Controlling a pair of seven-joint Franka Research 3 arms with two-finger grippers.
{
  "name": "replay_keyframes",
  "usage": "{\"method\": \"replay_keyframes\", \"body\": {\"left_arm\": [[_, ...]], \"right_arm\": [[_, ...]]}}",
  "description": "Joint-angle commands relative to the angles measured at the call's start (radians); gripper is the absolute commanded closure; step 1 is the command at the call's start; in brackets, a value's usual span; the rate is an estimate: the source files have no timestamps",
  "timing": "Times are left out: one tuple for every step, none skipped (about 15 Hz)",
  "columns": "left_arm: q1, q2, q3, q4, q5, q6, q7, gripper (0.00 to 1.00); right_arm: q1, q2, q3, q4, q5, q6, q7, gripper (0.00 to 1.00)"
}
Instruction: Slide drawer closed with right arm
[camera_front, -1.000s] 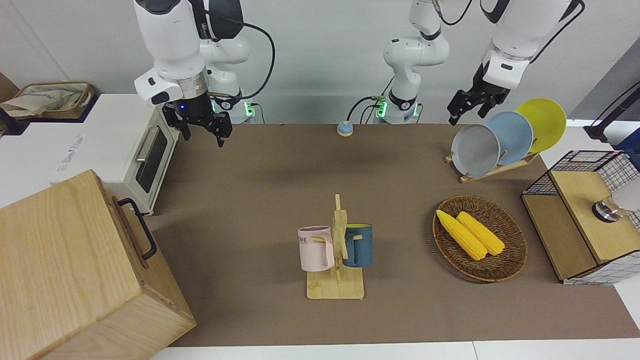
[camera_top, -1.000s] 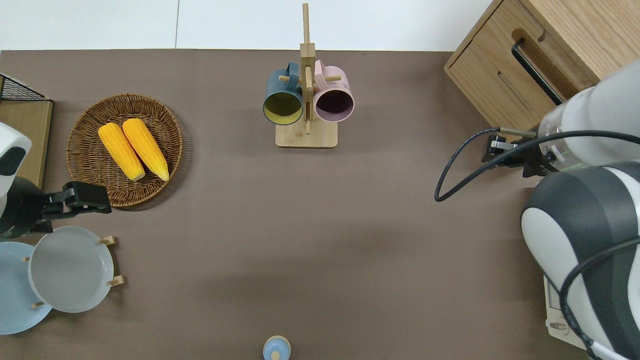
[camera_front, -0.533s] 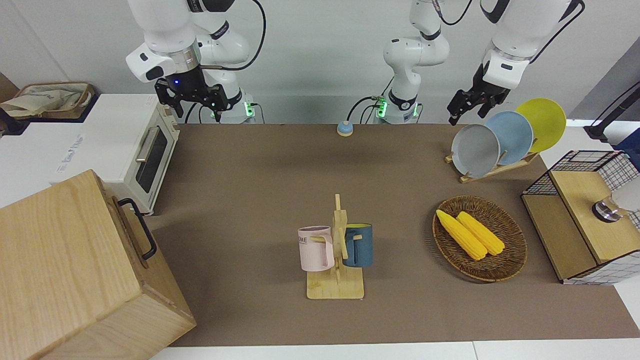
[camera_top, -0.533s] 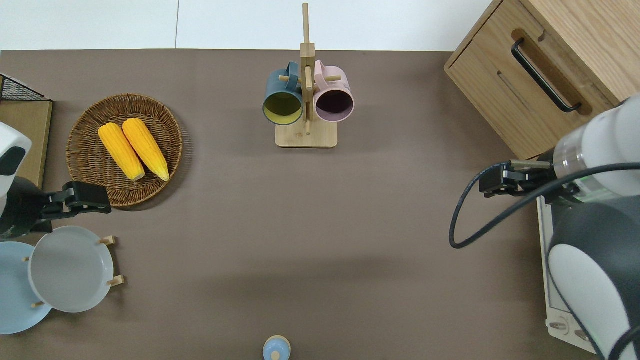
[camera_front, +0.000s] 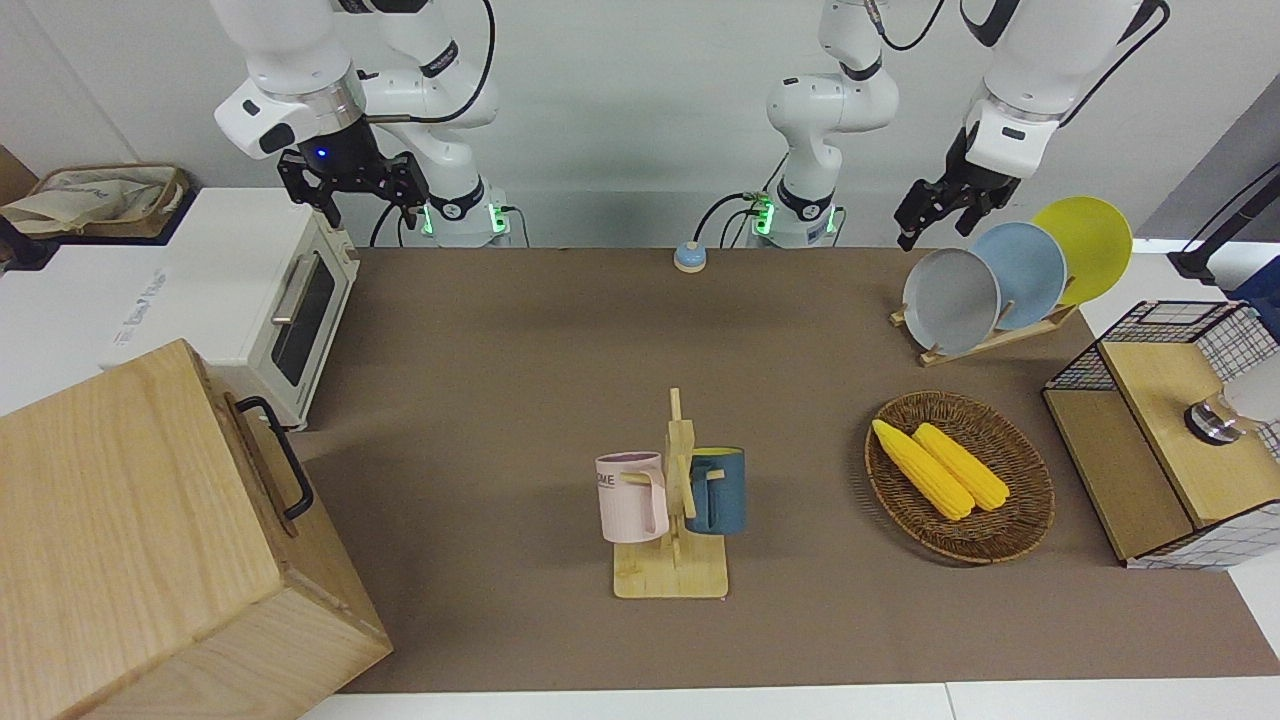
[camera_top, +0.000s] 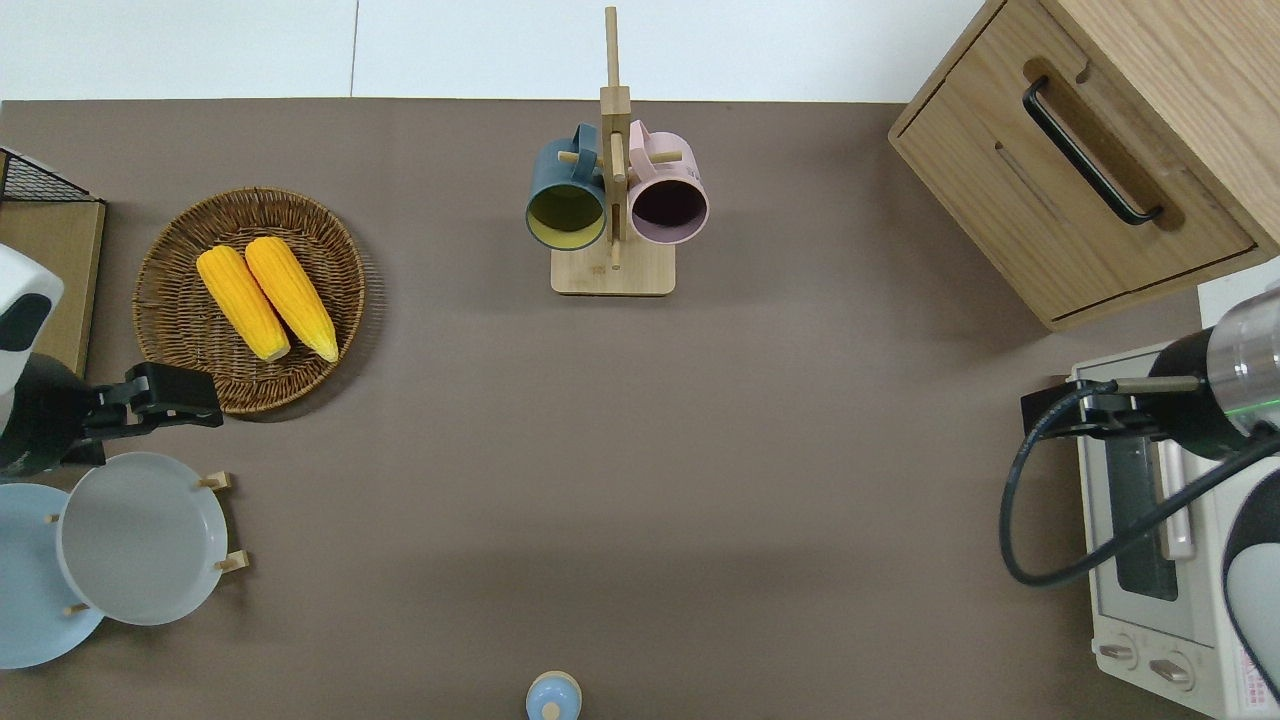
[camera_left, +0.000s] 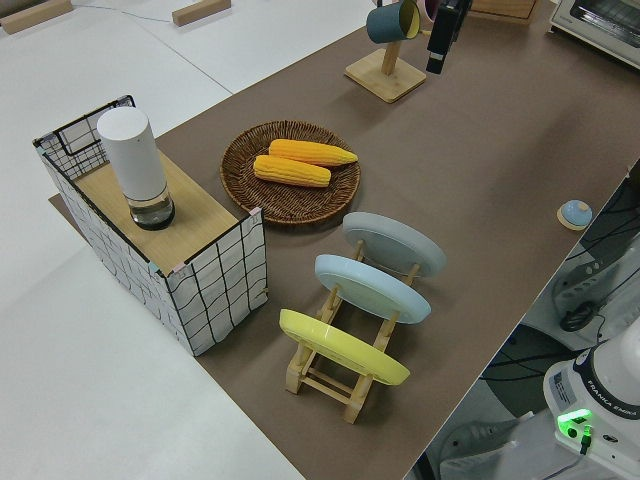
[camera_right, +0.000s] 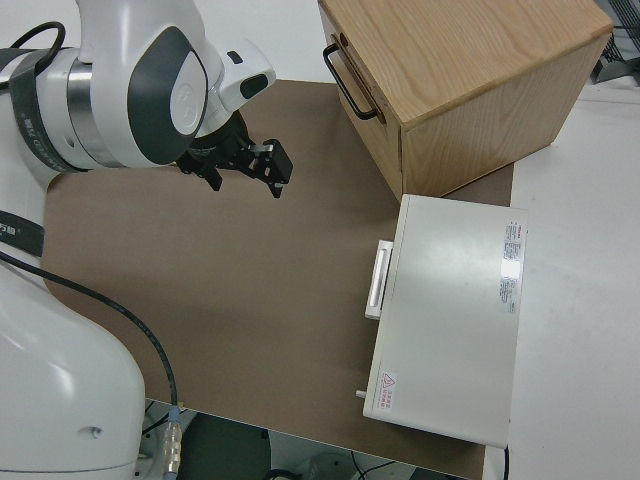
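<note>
The drawer (camera_top: 1060, 190) has a black bar handle (camera_top: 1088, 152) and sits in the pale wooden cabinet (camera_front: 120, 520) at the right arm's end of the table. Its front looks flush with the cabinet face. The handle also shows in the front view (camera_front: 275, 455) and the right side view (camera_right: 350, 80). My right gripper (camera_front: 365, 205) is open and empty, raised well clear of the cabinet. In the overhead view it (camera_top: 1050, 412) hangs over the front edge of the toaster oven. It also shows in the right side view (camera_right: 272, 172). My left arm is parked.
A white toaster oven (camera_front: 250, 290) stands beside the cabinet, nearer to the robots. A wooden mug rack (camera_front: 672, 520) with two mugs stands mid-table. A wicker basket (camera_front: 1025, 520) of corn, a plate rack (camera_front: 1010, 275) and a wire-mesh box (camera_front: 1170, 430) are toward the left arm's end.
My right gripper has risen and drawn back toward the robots, from beside the cabinet front to over the toaster oven. The drawer and the left arm have not moved.
</note>
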Motion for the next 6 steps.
{"method": "replay_keyframes", "body": {"left_arm": [[-0.001, -0.008, 0.004, 0.004, -0.001, -0.017, 0.009, 0.01], [-0.001, -0.008, 0.004, 0.004, -0.001, -0.015, 0.009, 0.01], [-0.001, -0.008, 0.004, 0.004, -0.001, -0.017, 0.009, 0.01], [-0.001, -0.008, 0.004, 0.004, -0.001, -0.015, 0.009, 0.01], [-0.001, -0.008, 0.004, 0.004, -0.001, -0.015, 0.009, 0.01], [-0.001, -0.008, 0.004, 0.004, -0.001, -0.015, 0.009, 0.01]], "right_arm": [[-0.011, -0.017, 0.006, -0.016, 0.014, 0.000, -0.032, 0.009], [-0.007, -0.015, 0.008, -0.015, 0.011, 0.000, -0.030, 0.009], [-0.004, -0.014, 0.008, -0.013, 0.009, 0.000, -0.027, 0.011], [-0.002, -0.014, 0.009, -0.013, 0.007, 0.000, -0.025, 0.009], [-0.002, -0.014, 0.009, -0.013, 0.007, 0.000, -0.025, 0.011], [-0.001, -0.014, 0.009, -0.013, 0.006, 0.000, -0.024, 0.009]]}}
